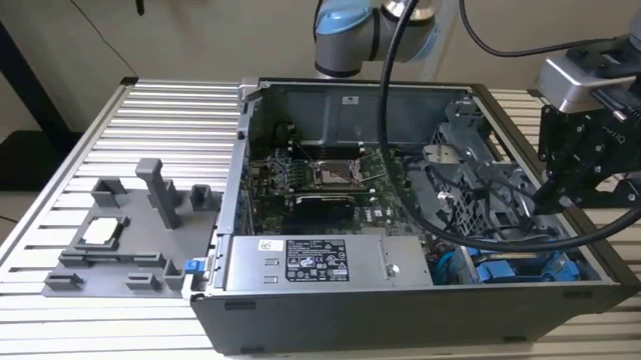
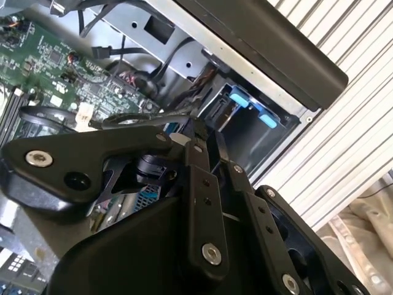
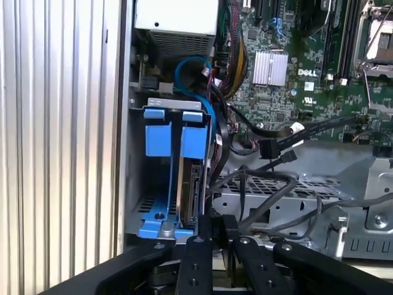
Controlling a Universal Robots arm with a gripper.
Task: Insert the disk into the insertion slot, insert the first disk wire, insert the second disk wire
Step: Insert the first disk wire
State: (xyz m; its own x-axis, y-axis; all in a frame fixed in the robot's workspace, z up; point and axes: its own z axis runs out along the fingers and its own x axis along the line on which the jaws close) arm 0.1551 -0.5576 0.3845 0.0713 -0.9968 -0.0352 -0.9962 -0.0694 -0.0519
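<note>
The open computer case (image 1: 401,225) is seen lying on a ribbed aluminium surface (image 1: 170,112), with a plain pale wall (image 1: 221,37) behind it and a dark stand (image 1: 30,82) at the exterior view's far left. A grey fixture tray (image 1: 120,232) is laid out on the surface at the exterior view's left, just beside the case. Inside the case, the green motherboard (image 1: 320,176) is exposed in the middle, and the grey labelled power-supply box (image 1: 320,262) is set along the near wall.

Over at the exterior view's right, the pincer (image 1: 556,196) is held low over the case's right-hand end. In the first wrist view the pincer (image 3: 214,222) is poised just beside the end of the disk (image 3: 191,190). It is clenched. The disk is found already seated on edge in the insertion slot (image 3: 147,200), clipped in its blue carrier (image 3: 193,141). Loose black cables (image 3: 270,184) are draped across the grey metal cage (image 3: 295,203) next to the slot.

In the second wrist view the carrier's blue handles (image 2: 245,99) are glimpsed past the pincer (image 2: 195,132), the ribbed surface (image 2: 356,123) runs beyond the case wall, and a pale crumpled sheet (image 2: 362,227) lies below its edge.
</note>
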